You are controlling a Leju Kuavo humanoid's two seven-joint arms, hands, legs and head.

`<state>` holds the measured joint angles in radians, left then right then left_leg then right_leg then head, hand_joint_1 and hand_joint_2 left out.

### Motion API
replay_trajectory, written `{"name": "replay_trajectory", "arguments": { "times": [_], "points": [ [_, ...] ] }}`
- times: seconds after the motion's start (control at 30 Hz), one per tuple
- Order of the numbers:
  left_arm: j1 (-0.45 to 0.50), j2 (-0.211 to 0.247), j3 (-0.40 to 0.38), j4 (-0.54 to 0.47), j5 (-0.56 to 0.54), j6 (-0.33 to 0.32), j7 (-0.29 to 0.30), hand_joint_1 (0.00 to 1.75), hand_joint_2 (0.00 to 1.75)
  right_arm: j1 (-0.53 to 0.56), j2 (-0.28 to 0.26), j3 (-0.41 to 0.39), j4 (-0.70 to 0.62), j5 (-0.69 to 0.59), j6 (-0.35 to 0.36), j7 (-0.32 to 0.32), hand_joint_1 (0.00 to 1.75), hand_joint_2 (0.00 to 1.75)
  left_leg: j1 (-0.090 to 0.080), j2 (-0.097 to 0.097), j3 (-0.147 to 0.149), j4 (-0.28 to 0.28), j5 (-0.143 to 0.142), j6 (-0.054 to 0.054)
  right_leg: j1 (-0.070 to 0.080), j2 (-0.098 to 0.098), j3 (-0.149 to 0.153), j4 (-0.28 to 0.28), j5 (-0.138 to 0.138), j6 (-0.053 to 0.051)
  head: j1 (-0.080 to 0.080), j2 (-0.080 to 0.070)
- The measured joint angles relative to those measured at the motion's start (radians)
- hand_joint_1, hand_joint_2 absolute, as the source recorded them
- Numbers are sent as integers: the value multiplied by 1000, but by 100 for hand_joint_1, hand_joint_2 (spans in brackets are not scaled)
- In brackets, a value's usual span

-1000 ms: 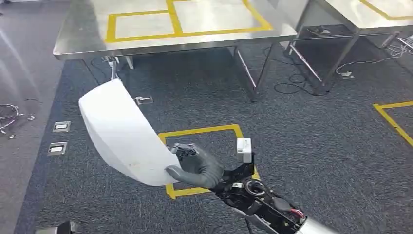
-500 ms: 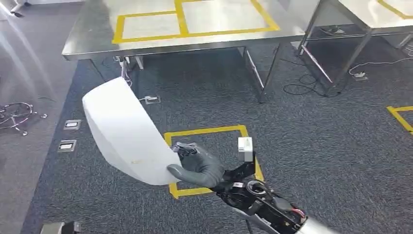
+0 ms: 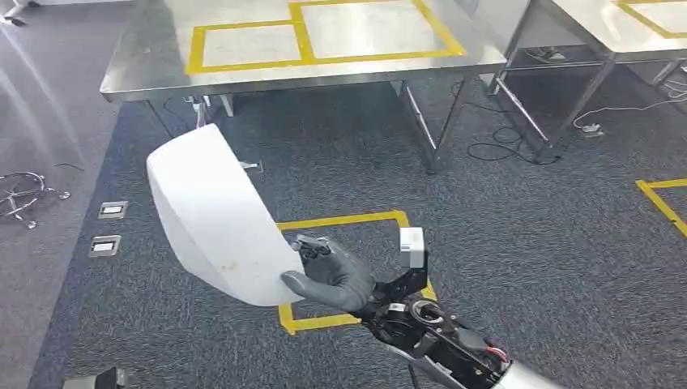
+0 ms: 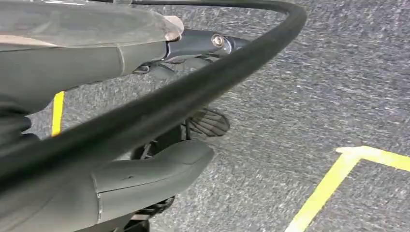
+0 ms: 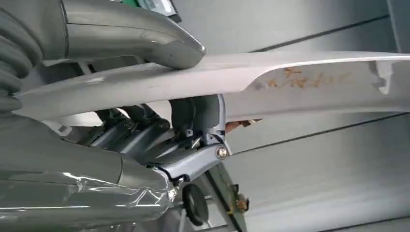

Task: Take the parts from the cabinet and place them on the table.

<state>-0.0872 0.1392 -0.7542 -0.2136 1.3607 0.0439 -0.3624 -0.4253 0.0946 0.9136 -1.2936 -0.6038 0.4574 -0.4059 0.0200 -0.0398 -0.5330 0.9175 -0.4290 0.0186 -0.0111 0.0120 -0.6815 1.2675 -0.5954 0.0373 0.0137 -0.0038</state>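
Note:
In the head view my right hand point(image 3: 330, 277) grips the lower edge of a large white curved panel part point(image 3: 215, 215), held up over the carpet. Seen from the right wrist, the thumb point(image 5: 140, 41) presses on one face of the white part point(image 5: 300, 79) and the darker fingers point(image 5: 193, 145) clamp the other face. The steel table point(image 3: 154, 50) with yellow tape rectangles stands ahead, beyond the part. In the left wrist view my left hand point(image 4: 145, 121) hangs over the carpet, thumb and fingers apart, holding nothing.
A second steel table point(image 3: 595, 36) stands at the far right, with cables point(image 3: 502, 150) on the floor between the table legs. A yellow tape square point(image 3: 348, 219) marks the carpet under my hand. Floor sockets point(image 3: 112, 210) and a chair base point(image 3: 20, 194) lie at the left.
The whole view has shifted slightly as the camera moved. My right hand keeps its hold, and the white part sits a little higher and further right in the picture.

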Motion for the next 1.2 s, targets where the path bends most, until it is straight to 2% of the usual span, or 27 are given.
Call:
{"name": "replay_trajectory", "arguments": {
  "times": [0.03, 0.07, 0.13, 0.17, 0.2, 0.23, 0.3, 0.33, 0.37, 0.4, 0.47, 0.5, 0.53, 0.57, 0.63, 0.67, 0.7, 0.8, 0.83, 0.87, 0.9, 1.0, 1.03, 1.07, 1.1, 1.17, 1.2],
  "points": [
    [1, 0, 0, 0, 0, 0, 0, 0, 175, 2, -2, 0, 0, 0, 0, 0, 175, 175, 1, -1, 7, 0, -5, -3, -3, -2, -7, -3, 22, 2, 4, 0],
    [3, 0, 0, 0, -1, 0, 0, 0, 175, 3, -3, 0, 1, 0, 0, 0, 175, 175, 2, -1, 14, 1, -11, -7, -5, -3, 12, -53, 63, 3, 6, 0],
    [4, -2, 0, 0, -1, -1, -1, 0, 175, 2, -4, 0, 0, 0, 0, -1, 175, 175, 5, -4, 37, 5, -27, -16, -9, -2, 95, -240, 176, 4, 14, 0],
    [5, -2, 0, 0, -1, -1, -2, 0, 175, 3, -5, 0, 1, 0, 0, -1, 175, 175, 6, -4, 40, 5, -34, -21, -9, 4, 121, -289, 178, 1, 19, 0],
    [0, -1, 0, 0, -1, -1, -3, 0, 175, 1, -6, 1, 1, -1, 0, -1, 175, 175, 0, -7, 35, 13, -38, -29, -3, 7, 140, -307, 171, -4, 22, 0],
    [0, -1, 0, 0, -1, -1, -4, 0, 175, 2, -6, 0, 1, -1, 0, -1, 175, 175, -1, -7, 28, 14, -36, -34, -2, 6, 136, -308, 162, -17, 22, 0],
    [1, -2, 0, 0, -1, -1, -4, 0, 175, 4, -7, 0, 1, -1, 0, -2, 175, 175, 3, -6, 31, 9, -38, -43, 2, 6, 134, -308, 158, -29, 13, 0],
    [0, 0, 0, 0, -1, -1, -4, 0, 175, 2, -5, 0, -1, -1, 0, -2, 175, 175, 3, -7, 36, 10, -48, -51, -6, 5, 147, -319, 155, -37, 13, 0],
    [0, -2, 0, 0, -2, -1, -5, 0, 175, 1, -5, 0, -1, -1, 0, -2, 175, 175, 5, 9, 34, 35, -58, -55, -6, 2, 158, -324, 153, -43, 7, 0],
    [-3, -2, 0, 0, -3, -1, -6, 0, 175, -1, -5, 0, -1, -2, 0, -2, 175, 175, 3, 21, -4, 101, -83, -57, -6, -4, 163, -327, 149, -49, -6, 0],
    [-5, 0, 0, 0, -3, -1, -6, 0, 175, 0, -6, 0, 0, -2, 0, -3, 175, 175, 3, 27, -123, 293, -145, -61, -4, -12, 168, -327, 142, -57, -21, 0],
    [-4, -1, 0, 0, -3, -1, -6, 0, 175, 2, -6, 0, 0, -2, 0, -3, 175, 175, 3, 28, -168, 352, -150, -61, -3, -13, 171, -327, 137, -58, -24, 0],
    [-1, -2, 0, 0, -3, -1, -6, 0, 175, 3, -6, 1, 1, -2, 1, -3, 175, 175, 3, 28, -192, 367, -135, -60, -3, -13, 177, -327, 132, -58, -27, 0],
    [2, -2, 0, 0, -3, -1, -6, 0, 175, 3, -6, 1, 2, -2, 1, -5, 175, 175, 3, 29, -188, 331, -93, -58, -3, -12, 185, -327, 126, -56, -33, 0],
    [2, 0, 0, 0, -3, -1, -6, 0, 175, 3, -6, 1, 2, -2, 2, -8, 175, 175, 3, 31, -123, 152, 26, -49, -3, -13, 209, -327, 110, -51, -44, 0],
    [1, 1, 0, 0, -3, -1, -6, 0, 175, 2, -6, 1, 2, -1, 2, -9, 175, 175, 1, 38, -90, 67, 67, -42, -3, -14, 214, -328, 100, -46, -48, 0],
    [-1, 2, 0, 0, -3, -1, -6, 0, 175, 1, -6, 0, 2, 1, 2, -11, 175, 175, -8, 40, -71, 46, 42, -41, 7, -14, 210, -326, 89, -38, -53, 0],
    [-1, 0, 0, 0, -4, -2, -6, 0, 175, -1, -6, 0, 2, 5, 2, -11, 175, 175, -6, 35, -66, 35, 22, -21, 5, -16, 239, -327, 88, -21, -45, 0],
    [-1, 0, 0, 0, -4, -2, -6, 0, 175, -1, -6, 0, 1, 5, 1, -11, 175, 175, -5, 32, -54, 35, 19, -14, 3, -16, 247, -330, 79, -15, -43, 0],
    [1, -1, 0, 0, -5, -2, -7, 0, 175, -1, -6, 0, 1, 5, 1, -11, 175, 175, -3, 33, -39, 30, 13, -8, 1, -15, 235, -307, 66, -9, -37, 0],
    [2, -1, 0, 0, -6, -2, -7, 0, 175, -2, -6, -1, 1, 5, 2, -12, 175, 175, -4, 33, -29, 30, 7, -1, 1, -14, 210, -251, 45, -7, -33, 0],
    [1, 0, 0, 0, -7, -2, -7, 0, 175, 2, -9, -1, 2, 5, 0, -11, 175, 175, -8, 31, -8, 31, -15, 6, 1, -14, 59, -15, -38, -2, -15, 0],
    [2, 0, 0, 0, -9, -2, -7, 0, 175, 6, -10, -1, 2, 6, -1, -11, 175, 175, -10, 29, 3, 31, -24, 6, 1, -14, 30, 9, -45, -2, -10, 0],
    [4, 0, 0, 0, -12, -3, -7, 0, 175, 8, -11, -1, 2, 7, -5, -10, 175, 175, -11, 27, 18, 31, -35, 6, 2, -14, 23, -15, -24, -5, -7, 0],
    [5, 0, -1, 0, -14, -7, -7, 0, 175, 8, -12, -1, 2, 7, -8, -10, 175, 175, -13, 24, 36, 31, -47, 5, 4, -13, 34, -77, 24, -11, -2, 0],
    [4, -3, -1, 0, -17, -8, -7, 0, 175, 8, -14, -3, 2, 8, -8, -10, 175, 175, -15, 22, 64, 29, -70, 3, 14, -10, 70, -244, 172, -36, 7, 0],
    [5, -8, -2, 0, -17, -8, -7, 0, 175, 10, -19, -2, 2, 9, -9, -10, 175, 175, -14, 21, 73, 31, -78, 0, 21, -5, 66, -282, 209, -47, 9, 0]
  ]
}}
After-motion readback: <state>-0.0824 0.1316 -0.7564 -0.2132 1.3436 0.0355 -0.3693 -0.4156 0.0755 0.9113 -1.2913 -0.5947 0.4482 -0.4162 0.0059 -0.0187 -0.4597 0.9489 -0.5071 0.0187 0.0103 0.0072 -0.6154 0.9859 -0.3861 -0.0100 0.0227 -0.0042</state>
